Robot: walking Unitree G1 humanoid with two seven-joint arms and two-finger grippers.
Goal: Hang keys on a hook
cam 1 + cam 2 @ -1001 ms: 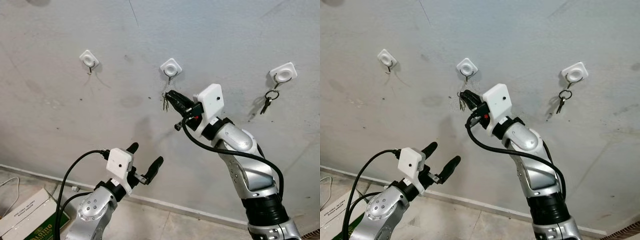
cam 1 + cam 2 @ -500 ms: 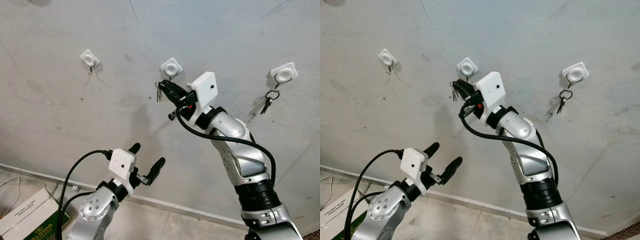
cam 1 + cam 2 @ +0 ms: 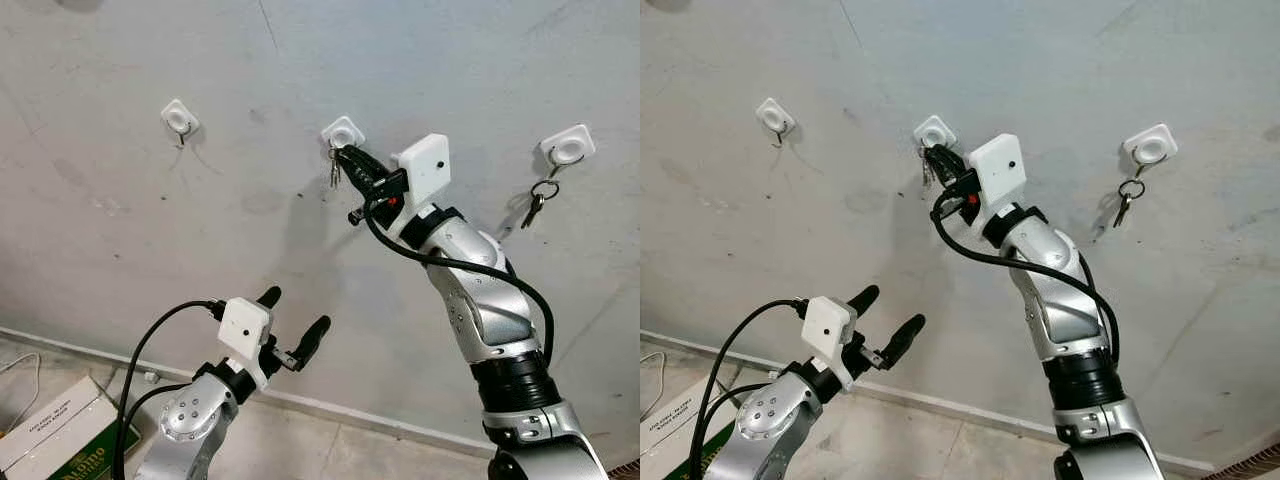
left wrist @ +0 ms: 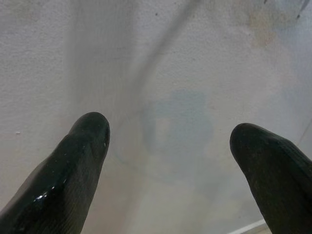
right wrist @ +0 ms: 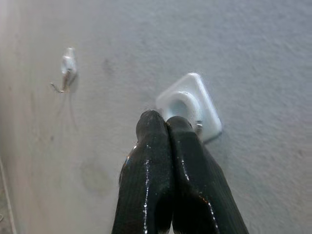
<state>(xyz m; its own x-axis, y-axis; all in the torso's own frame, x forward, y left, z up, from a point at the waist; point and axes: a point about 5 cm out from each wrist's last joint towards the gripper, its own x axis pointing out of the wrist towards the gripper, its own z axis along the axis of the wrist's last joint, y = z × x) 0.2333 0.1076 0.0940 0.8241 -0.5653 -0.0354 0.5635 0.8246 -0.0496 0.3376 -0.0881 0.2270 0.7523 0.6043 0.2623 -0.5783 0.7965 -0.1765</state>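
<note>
Right claw [image 3: 343,155] pinched tight on keys [image 3: 334,170], held just under middle hook [image 3: 342,134] on wall [image 3: 260,230], ring apparently not yet seated; left claw [image 3: 291,322] open, idle low.

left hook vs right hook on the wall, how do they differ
The left hook is bare; the right hook already carries a key ring. The left hook sits far from the right gripper; the right hook is nearer that arm. Both have white square mounts.
</note>
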